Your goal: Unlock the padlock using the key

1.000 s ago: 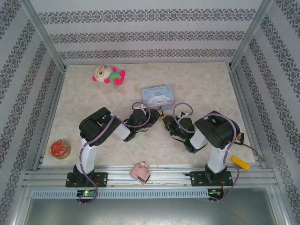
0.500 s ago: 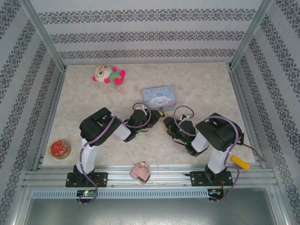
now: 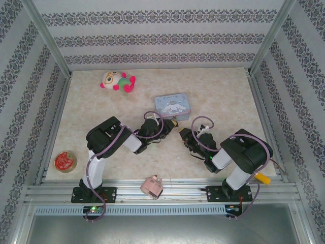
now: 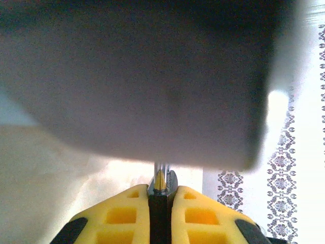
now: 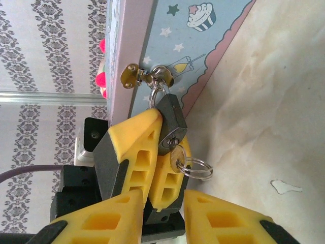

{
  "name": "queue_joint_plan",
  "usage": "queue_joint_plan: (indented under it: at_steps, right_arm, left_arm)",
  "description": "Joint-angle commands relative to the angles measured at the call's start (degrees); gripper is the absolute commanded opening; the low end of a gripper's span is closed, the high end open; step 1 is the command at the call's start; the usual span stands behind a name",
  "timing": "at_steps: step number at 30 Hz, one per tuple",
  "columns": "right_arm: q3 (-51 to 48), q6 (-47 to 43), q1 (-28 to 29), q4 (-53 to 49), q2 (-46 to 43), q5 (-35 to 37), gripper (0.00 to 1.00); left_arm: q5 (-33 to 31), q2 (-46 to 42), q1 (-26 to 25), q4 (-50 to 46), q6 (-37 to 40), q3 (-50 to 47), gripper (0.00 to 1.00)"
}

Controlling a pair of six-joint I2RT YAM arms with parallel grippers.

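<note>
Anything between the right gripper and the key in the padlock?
Nothing visible. The key sticks out of the padlock, straight ahead of the open right gripper. The left gripper clamps the padlock body right beside the key, so approach room looks tight.

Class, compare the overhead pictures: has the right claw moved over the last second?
Yes. The right claw has drawn back from the blue tin, down and to the right in the overhead view.

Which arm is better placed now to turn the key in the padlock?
Right. The right pincer is open and faces the key, in the padlock; the left pincer is shut on the padlock, steadying it.
</note>
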Motion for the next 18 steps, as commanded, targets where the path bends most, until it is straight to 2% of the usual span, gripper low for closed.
queue_joint_plan:
  at_steps: [1, 11, 18]
  right_arm:
    - [0.86, -2.58, -0.15, -0.93, 0.44, -0.92, 0.27]
    - [4.8, -2.36, -1.05, 2.2, 6.81, -3.86, 0.22]
    - [5.26, -2.57, -1.9, 2.63, 7.19, -3.62, 0.17]
  left_arm:
    - [1.01, 1.1, -0.58, 3.26, -1.36, -0.63, 0.0]
    - [1.42, 1.38, -0.58, 3.6, -1.98, -0.8, 0.0]
    - [1.85, 1.38, -0.59, 3.4, -1.99, -1.02, 0.0]
